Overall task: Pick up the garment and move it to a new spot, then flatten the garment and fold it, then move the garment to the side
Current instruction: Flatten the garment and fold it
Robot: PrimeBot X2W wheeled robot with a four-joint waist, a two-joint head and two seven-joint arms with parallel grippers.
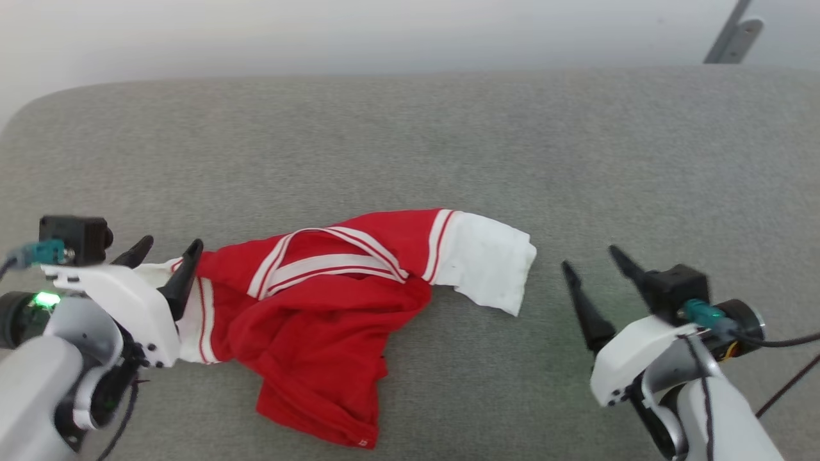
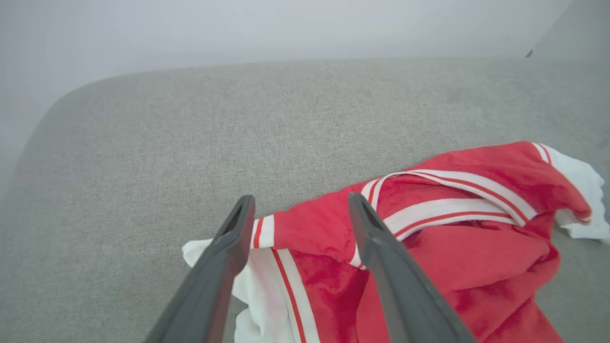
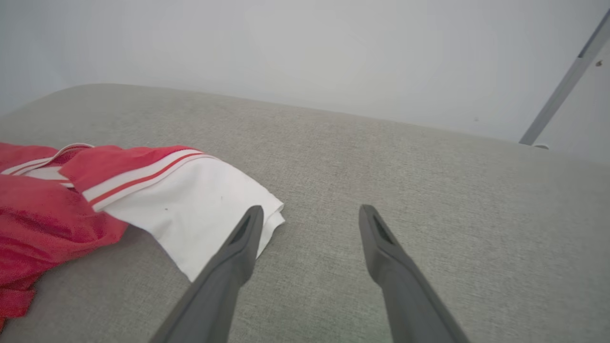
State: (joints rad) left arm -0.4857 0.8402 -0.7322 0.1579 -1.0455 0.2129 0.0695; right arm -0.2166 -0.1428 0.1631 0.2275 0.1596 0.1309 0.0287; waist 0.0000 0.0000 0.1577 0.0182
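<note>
The garment is a red T-shirt with white sleeves and striped shoulder seams, lying crumpled on the grey padded surface. My left gripper stands open over its left white sleeve, the fingers apart with red and white cloth lying between them, not pinched. My right gripper is open over bare grey surface, just right of the other white sleeve. In the right wrist view that sleeve lies by the left finger.
The grey surface has a rounded far-left corner and a far edge against a pale wall. A grey metal strut leans at the back right. A dark cable trails from my right wrist.
</note>
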